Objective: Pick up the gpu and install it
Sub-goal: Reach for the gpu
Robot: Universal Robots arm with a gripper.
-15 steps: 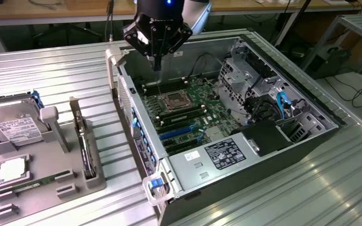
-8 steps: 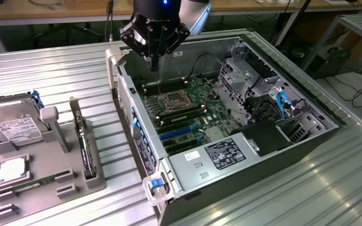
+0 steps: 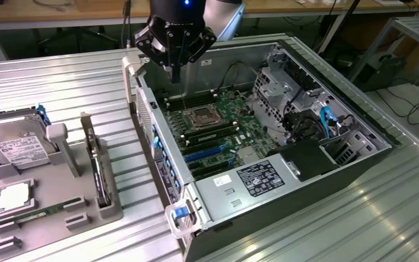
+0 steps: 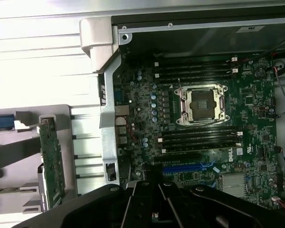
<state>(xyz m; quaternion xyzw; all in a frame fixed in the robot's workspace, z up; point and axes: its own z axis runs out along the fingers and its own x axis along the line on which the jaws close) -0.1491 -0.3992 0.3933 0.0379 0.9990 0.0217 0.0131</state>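
Note:
The gpu [image 3: 97,164] stands on edge in a grey holder [image 3: 64,202] on the metal table, at the exterior view's left of the open computer case [image 3: 268,136]. In the wrist view the gpu [image 4: 51,161] is a green-faced card upright in that holder. My gripper [image 3: 174,75] hangs above the far end of the case, over the motherboard [image 3: 217,131], well away from the gpu. Its fingers are shut together with nothing in them. In the wrist view the gripper [image 4: 154,183] points down near the blue expansion slots [image 4: 180,168].
A silver hard drive [image 3: 17,144], a square processor [image 3: 13,197] and a slim green memory stick [image 3: 39,214] sit in the same holder. Inside the case are the processor socket [image 4: 201,102], the power supply [image 3: 257,180] and drive cages with cables [image 3: 318,120].

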